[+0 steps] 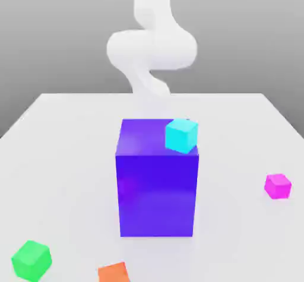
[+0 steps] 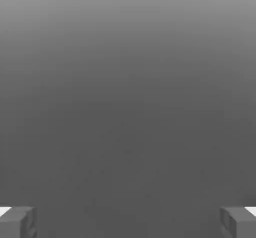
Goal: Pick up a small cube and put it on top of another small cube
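The small magenta cube (image 1: 278,186) rests on the white table at the exterior view's right, well apart from everything else. A cyan small cube (image 1: 181,135) sits at the top right corner of the big blue-purple block (image 1: 157,186). A green small cube (image 1: 31,259) lies near the front at the exterior view's left. My white arm (image 1: 151,43) rises behind the big block, far from the magenta cube. In the hand view my gripper (image 2: 128,223) is open, its fingertips (image 2: 17,222) spread wide with nothing between them, against a plain grey background.
An orange cube (image 1: 113,272) lies at the front edge, between the green cube and the big block. The big block stands in the middle of the white table (image 1: 65,156) and is much taller than the small cubes.
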Robot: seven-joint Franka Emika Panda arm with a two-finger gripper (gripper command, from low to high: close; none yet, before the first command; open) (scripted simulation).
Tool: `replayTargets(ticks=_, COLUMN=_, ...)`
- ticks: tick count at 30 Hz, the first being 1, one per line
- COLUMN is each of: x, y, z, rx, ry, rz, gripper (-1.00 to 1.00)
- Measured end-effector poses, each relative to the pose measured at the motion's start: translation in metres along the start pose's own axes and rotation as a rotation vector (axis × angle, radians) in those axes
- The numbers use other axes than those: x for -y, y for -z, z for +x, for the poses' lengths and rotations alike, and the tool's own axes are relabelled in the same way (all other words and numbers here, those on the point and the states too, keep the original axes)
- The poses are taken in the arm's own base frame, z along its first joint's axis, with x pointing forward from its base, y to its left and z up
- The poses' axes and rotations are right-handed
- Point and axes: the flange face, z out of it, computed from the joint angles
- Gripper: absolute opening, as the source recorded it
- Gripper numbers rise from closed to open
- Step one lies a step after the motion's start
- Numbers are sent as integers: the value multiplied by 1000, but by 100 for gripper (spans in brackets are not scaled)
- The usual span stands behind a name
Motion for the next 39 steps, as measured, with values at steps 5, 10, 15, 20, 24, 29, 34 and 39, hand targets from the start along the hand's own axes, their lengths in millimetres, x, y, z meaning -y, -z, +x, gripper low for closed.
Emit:
replayTargets(ticks=5, x=29, y=-107, z=-92, rx=135, ry=11, rz=-95, gripper=0)
replayTargets(ticks=10, x=29, y=-187, z=-205, rx=256, ry=36, rz=-192, gripper=0)
replayTargets(ticks=15, x=0, y=-238, z=-328, rx=368, ry=72, rz=-298, gripper=0)
replayTargets(ticks=20, x=-57, y=-257, z=-448, rx=474, ry=122, rz=-413, gripper=0)
replayTargets(ticks=24, x=-102, y=-265, z=-510, rx=529, ry=141, rz=-481, gripper=0)
replayTargets(ticks=29, x=-126, y=-296, z=-534, rx=534, ry=140, rz=-488, gripper=0)
replayTargets(ticks=34, x=-131, y=-303, z=-537, rx=534, ry=141, rz=-488, gripper=-100)
replayTargets(ticks=39, x=-124, y=-294, z=-532, rx=535, ry=139, rz=-486, gripper=-100)
